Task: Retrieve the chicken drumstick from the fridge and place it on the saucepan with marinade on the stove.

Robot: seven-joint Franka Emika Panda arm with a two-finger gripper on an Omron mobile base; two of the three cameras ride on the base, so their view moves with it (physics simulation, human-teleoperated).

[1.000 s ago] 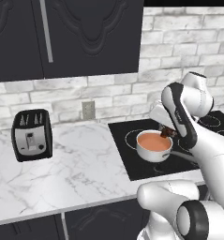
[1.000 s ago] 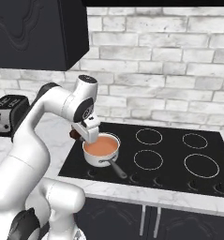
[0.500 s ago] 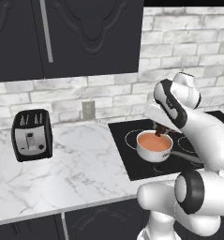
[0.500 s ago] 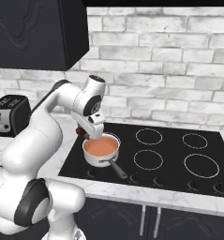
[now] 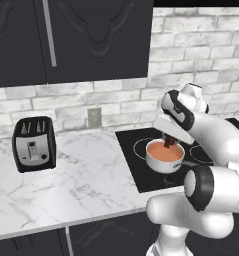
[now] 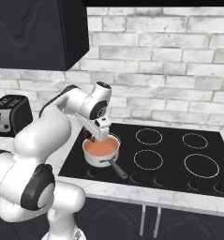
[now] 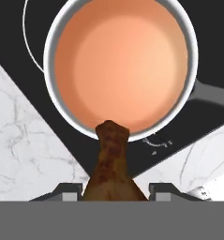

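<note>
Brown chicken drumstick (image 7: pixel 112 164) is hanging in the clamped end effector (image 7: pixel 114 190), gripped at its thick end, over the saucepan with marinade's (image 7: pixel 121 65) 6 o'clock rim; seemingly light, firm, possibly slippery.

Marble counter (image 5: pixel 86 185) — toaster (image 5: pixel 34 144); stove (image 6: pixel 179 159) bears the saucepan (image 6: pixel 101 151).

1 chicken drumstick (image 7: pixel 111 164), 1 saucepan (image 6: pixel 100 150) (orange-red marinade inside), 1 stove (image 6: pixel 179 161), 1 toaster (image 5: pixel 34 144)
</note>
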